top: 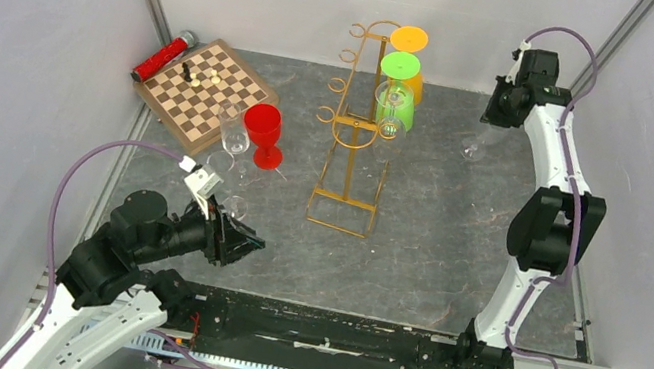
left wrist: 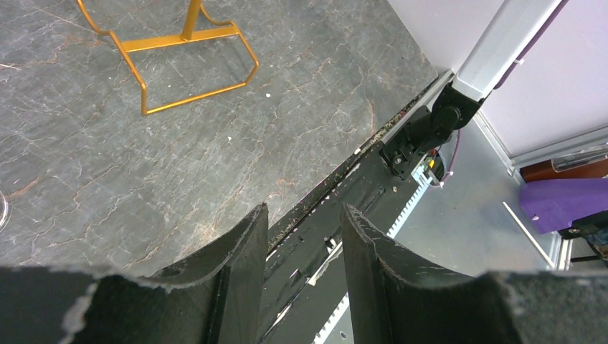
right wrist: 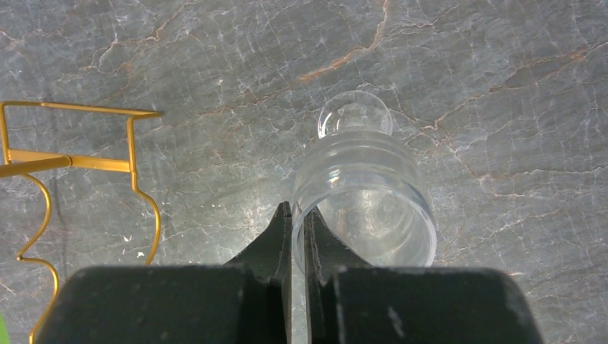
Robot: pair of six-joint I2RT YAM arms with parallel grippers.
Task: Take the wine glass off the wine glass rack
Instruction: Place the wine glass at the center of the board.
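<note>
The gold wire wine glass rack (top: 352, 138) stands mid-table; its base shows in the left wrist view (left wrist: 188, 64) and its side in the right wrist view (right wrist: 86, 161). An orange glass (top: 410, 41), a green glass (top: 402, 66) and a clear glass (top: 391, 107) hang on its right side. A clear wine glass (top: 474, 150) is off the rack, to its right. My right gripper (top: 492, 122) is shut on that glass's rim (right wrist: 366, 204), one finger inside the bowl and one outside (right wrist: 297, 212). My left gripper (top: 247, 244) is open and holds nothing (left wrist: 302, 213), raised near the table's front.
A red goblet (top: 263, 133) and clear glasses (top: 234, 138) stand left of the rack. A chessboard (top: 206, 91) with a few pieces and a red can (top: 163, 56) lie at the back left. The black base rail (top: 327, 332) runs along the near edge.
</note>
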